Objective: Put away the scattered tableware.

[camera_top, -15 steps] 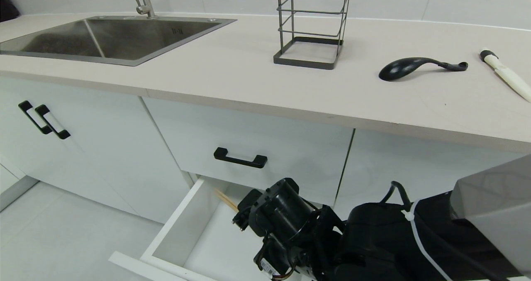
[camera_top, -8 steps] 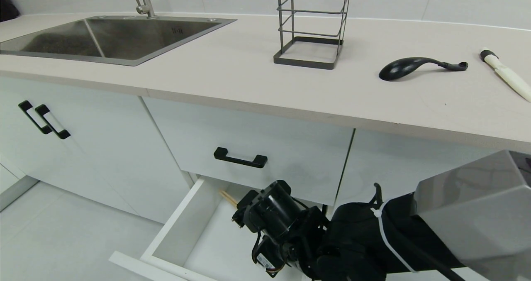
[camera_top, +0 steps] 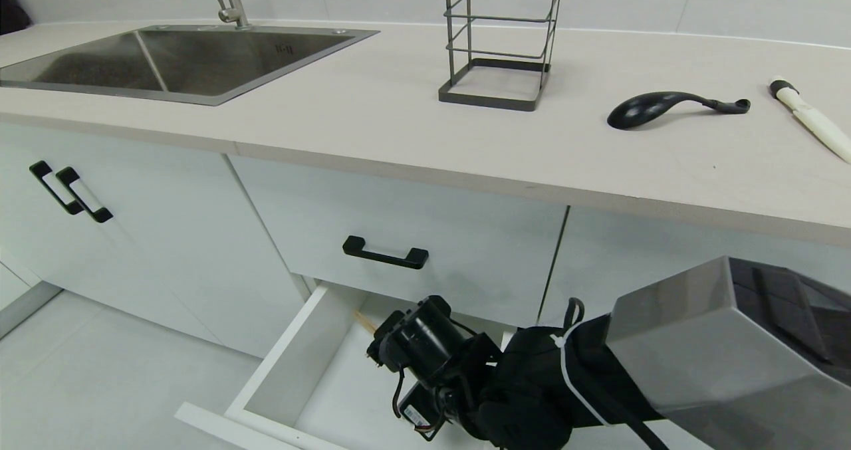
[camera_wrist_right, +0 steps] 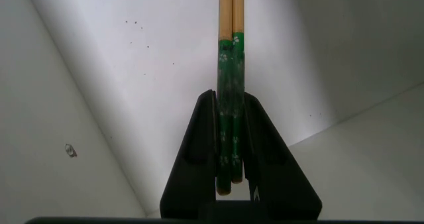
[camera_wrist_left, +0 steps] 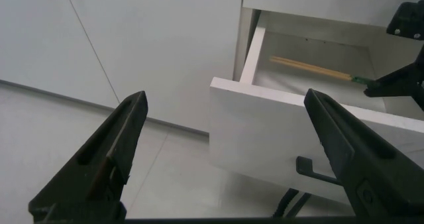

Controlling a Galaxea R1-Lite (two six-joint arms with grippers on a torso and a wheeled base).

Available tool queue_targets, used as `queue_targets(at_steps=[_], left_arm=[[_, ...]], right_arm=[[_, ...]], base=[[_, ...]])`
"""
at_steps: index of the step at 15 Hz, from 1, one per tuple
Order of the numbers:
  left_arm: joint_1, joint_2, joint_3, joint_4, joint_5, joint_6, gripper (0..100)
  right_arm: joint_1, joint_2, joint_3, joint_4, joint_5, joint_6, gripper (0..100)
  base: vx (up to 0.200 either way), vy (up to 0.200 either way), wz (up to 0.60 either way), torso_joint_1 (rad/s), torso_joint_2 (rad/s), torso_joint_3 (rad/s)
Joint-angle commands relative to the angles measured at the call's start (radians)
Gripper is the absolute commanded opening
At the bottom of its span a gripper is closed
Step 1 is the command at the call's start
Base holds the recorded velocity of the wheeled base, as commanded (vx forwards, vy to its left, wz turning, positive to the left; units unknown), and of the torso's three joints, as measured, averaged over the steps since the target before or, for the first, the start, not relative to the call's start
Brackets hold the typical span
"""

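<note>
A pair of wooden chopsticks (camera_wrist_right: pixel 230 65) with green patterned ends is clamped in my right gripper (camera_wrist_right: pixel 230 111), which is shut on them. In the head view this gripper (camera_top: pixel 380 342) reaches into the open lower drawer (camera_top: pixel 279 363), and the chopsticks' (camera_top: pixel 364 321) tips point toward the drawer's back left. A black spoon (camera_top: pixel 655 108) and a cream-handled knife (camera_top: pixel 812 120) lie on the counter at the right. My left gripper (camera_wrist_left: pixel 225 164) hangs open low outside the drawer (camera_wrist_left: pixel 285 131), and from there the chopsticks (camera_wrist_left: pixel 311 67) appear inside.
A dark wire rack (camera_top: pixel 498 44) stands on the counter's middle back. A steel sink (camera_top: pixel 173 58) with a tap lies at the left. The upper drawer with a black handle (camera_top: pixel 385 254) is closed above the open one. White cabinet doors are at the left.
My right arm has slid leftward and deeper into the drawer, carrying the chopsticks; less of their length shows past the gripper.
</note>
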Motion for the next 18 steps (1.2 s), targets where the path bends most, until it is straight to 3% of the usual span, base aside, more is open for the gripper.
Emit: queue_targets(at_steps=[1, 12, 13, 18], left_arm=[[0.0, 0.0, 0.0, 0.0, 0.0, 0.0, 100], [0.0, 0.0, 0.0, 0.0, 0.0, 0.0, 100], [0.0, 0.0, 0.0, 0.0, 0.0, 0.0, 100], [0.0, 0.0, 0.0, 0.0, 0.0, 0.0, 100]], right_arm=[[0.0, 0.04, -0.022, -0.001, 0.0, 0.0, 0], [0.005, 0.134, -0.127, 0.016, 0.001, 0.003, 0], [0.005, 0.135, -0.137, 0.016, 0.001, 0.003, 100], [0.011, 0.103, -0.139, 0.027, 0.004, 0.001, 100]], base=[[0.0, 0.0, 0.0, 0.0, 0.0, 0.0], [0.0, 0.0, 0.0, 0.0, 0.0, 0.0], [0.0, 0.0, 0.0, 0.0, 0.0, 0.0], [0.0, 0.0, 0.0, 0.0, 0.0, 0.0]])
